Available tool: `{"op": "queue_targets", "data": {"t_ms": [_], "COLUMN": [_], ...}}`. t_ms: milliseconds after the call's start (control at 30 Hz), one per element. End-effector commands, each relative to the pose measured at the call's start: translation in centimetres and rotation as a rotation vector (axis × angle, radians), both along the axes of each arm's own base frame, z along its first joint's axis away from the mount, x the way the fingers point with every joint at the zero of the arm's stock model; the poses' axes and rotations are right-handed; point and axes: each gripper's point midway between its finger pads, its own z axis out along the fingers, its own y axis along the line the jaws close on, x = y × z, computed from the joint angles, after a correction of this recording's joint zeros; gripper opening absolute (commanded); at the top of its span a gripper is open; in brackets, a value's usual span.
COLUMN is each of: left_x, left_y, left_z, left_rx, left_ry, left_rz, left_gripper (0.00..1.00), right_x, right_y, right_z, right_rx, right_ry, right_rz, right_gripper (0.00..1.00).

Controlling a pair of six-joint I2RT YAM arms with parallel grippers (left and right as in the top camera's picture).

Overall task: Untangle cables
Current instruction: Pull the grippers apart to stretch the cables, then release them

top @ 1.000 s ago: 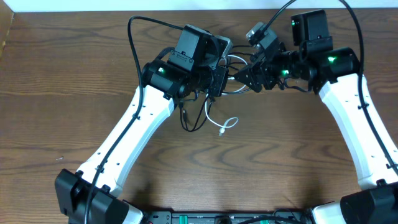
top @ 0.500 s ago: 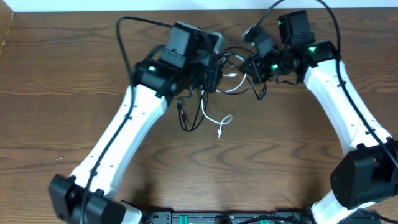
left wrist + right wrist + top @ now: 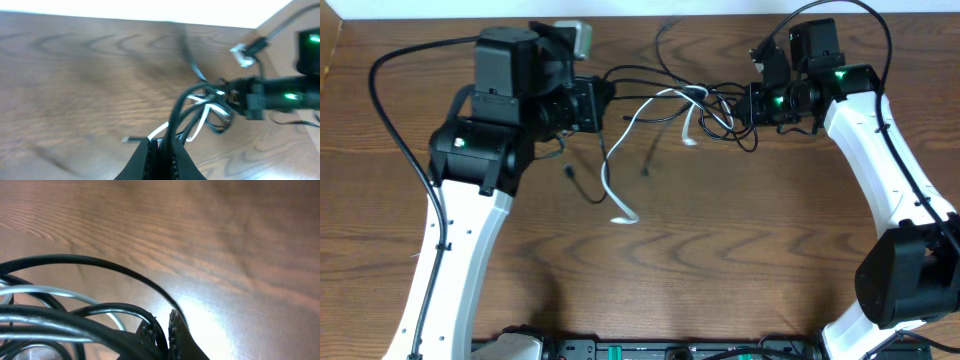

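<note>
Black cable (image 3: 65,256) and white cable (image 3: 623,218) not yet separated. Both cross in a loose knot (image 3: 705,105) hanging between the two grippers near the far edge of the table (image 3: 770,250).

Status: separation underway, judged well short of done. Strands are stretched out sideways, so the bundle is spread, not bunched. Loops of both colours pass through one another at the knot. One white tail drops to the wood in front of the left arm, and thin black ends lie near it.

Left gripper (image 3: 598,100): fingers pressed together, pinching black cable. A white strand seems to leave the same pinch, but I cannot confirm this from the wrist view.

Right gripper (image 3: 748,103): fingers pressed together on black cable, and white strands run just beside them.

Position: the knot sits just beside the right gripper and well apart from the left. Cable runs raised between them.

Remaining, as judged: work the white loops out of the black ones, then lay each cable down separately.
</note>
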Motion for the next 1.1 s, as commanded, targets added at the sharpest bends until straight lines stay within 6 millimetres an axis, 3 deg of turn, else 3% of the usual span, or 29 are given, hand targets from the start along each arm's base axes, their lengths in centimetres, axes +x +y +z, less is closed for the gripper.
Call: {"op": "queue_targets", "data": {"t_ms": [0,167,300,367,400,533,733,900,967,1067], "left_x": [0.5,0.3,0.2,0.2,0.3,0.7,1.8,2.2,2.2,2.3], "left_y": [9.3,12.7,13.6,13.6,13.6,11.9,8.5,6.5,5.6,4.5], "left_z": [3.5,1.7,-0.2,-1.2,-1.7,-3.6,-5.8,-6.3,-6.1,-5.8], "left_rx": [0.091,0.131,0.147,0.154,0.156,0.143,0.146,0.149,0.143,0.136], "left_ry": [-0.109,-0.032,0.045,0.083,0.103,0.168,0.21,0.206,0.193,0.173], "left_rz": [0.341,0.441,0.459,0.457,0.453,0.385,0.257,0.206,0.179,0.139], "left_gripper": [0.08,0.07,0.08,0.08,0.08,0.07,0.08,0.08,0.08,0.08], "right_x": [0.3,-0.6,-1.2,-1.3,-1.2,-1.1,-1.9,-1.9,-1.8,-1.6], "right_y": [-12.5,-15.8,-17.8,-17.6,-16.9,-10.8,-3.9,0.5,1.5,2.1], "right_z": [-4.7,-5.0,-5.1,-5.2,-5.1,-3.8,-2.1,1.8,3.5,4.9], "right_rx": [-0.359,-0.382,-0.382,-0.34,-0.308,-0.087,0.018,0.059,0.072,0.082], "right_ry": [0.122,0.175,0.206,0.215,0.209,0.119,0.032,-0.084,-0.131,-0.156], "right_rz": [-0.407,-0.507,-0.56,-0.537,-0.489,-0.114,0.156,0.291,0.315,0.314], "right_gripper": [0.01,0.01,0.01,0.01,0.01,0.01,0.01,0.03,0.16,0.58]}}
